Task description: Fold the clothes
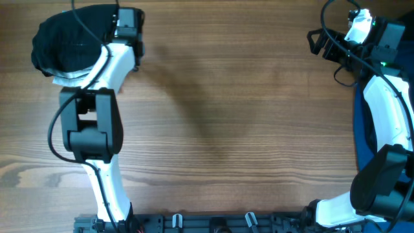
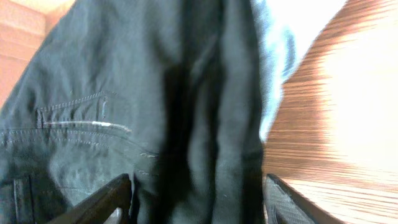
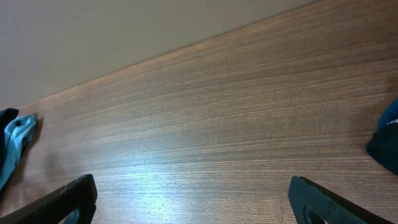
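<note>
- Well, the left pincer is straddling a fold of the black shorts, fingers either side; whether it is pinching, I cannot tell.
- The right pincer is hovering spread wide over the table, pale blue cloth lying off to one side.

The middle of the counter is bare wood, with wide passage between the two arms. The far left corner is blocked by the heaped black garment, which fills the gap of the left tool. Blue cloth lines the right edge. Ahead of the spread right tool is bare counter, with cloth only at either side
</note>
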Controlling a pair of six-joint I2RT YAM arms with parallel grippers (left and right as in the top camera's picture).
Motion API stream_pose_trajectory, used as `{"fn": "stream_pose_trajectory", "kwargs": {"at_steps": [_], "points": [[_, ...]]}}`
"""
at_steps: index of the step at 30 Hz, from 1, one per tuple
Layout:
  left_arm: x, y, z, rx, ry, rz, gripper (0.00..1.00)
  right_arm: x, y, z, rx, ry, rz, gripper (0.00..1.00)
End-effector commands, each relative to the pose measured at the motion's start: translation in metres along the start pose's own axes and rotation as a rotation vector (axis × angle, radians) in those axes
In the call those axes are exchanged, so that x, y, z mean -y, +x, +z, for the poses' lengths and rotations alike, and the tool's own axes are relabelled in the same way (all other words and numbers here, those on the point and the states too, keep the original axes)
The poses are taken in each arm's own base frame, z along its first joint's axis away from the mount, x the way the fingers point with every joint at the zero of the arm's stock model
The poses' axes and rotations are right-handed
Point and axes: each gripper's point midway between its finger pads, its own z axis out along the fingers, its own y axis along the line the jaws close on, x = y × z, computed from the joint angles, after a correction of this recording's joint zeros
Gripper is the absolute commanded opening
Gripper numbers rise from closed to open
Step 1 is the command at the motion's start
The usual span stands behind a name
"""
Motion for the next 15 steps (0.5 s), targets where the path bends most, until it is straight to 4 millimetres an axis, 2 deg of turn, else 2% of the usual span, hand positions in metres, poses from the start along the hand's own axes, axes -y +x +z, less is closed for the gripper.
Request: {"fn": "stream_pose_trajectory", "kwargs": {"at_steps": [1,2,3,4,5,8,11,15], "points": [[0.018,-0.009,-0.016,0.032,-0.024,0.037,0.46,0.003,0.005,0.005,-0.012,0.008,0.007,1.0],[0.02,-0.009,-0.017,0.034,-0.022,0.04,0.38,0.003,0.005,0.005,-0.012,0.008,0.007,0.99],[0.02,-0.009,-0.017,0.032,-0.023,0.04,0.35,0.003,0.005,0.005,-0.012,0.008,0.007,0.99],[0.017,-0.008,-0.015,0.029,-0.029,0.036,0.5,0.003,0.004,0.005,-0.011,0.008,0.007,1.0],[0.013,-0.006,-0.013,0.023,-0.032,0.03,0.77,0.003,0.004,0.005,-0.011,0.008,0.007,1.0],[0.008,0.004,-0.007,-0.016,-0.033,0.053,1.0,0.003,0.005,0.005,-0.012,0.008,0.007,1.0],[0.011,0.01,-0.002,-0.035,-0.028,0.149,1.0,0.003,0.005,0.005,-0.012,0.008,0.008,1.0],[0.02,0.016,0.007,-0.054,-0.015,0.172,1.0,0.003,0.005,0.005,-0.012,0.008,0.007,1.0]]}}
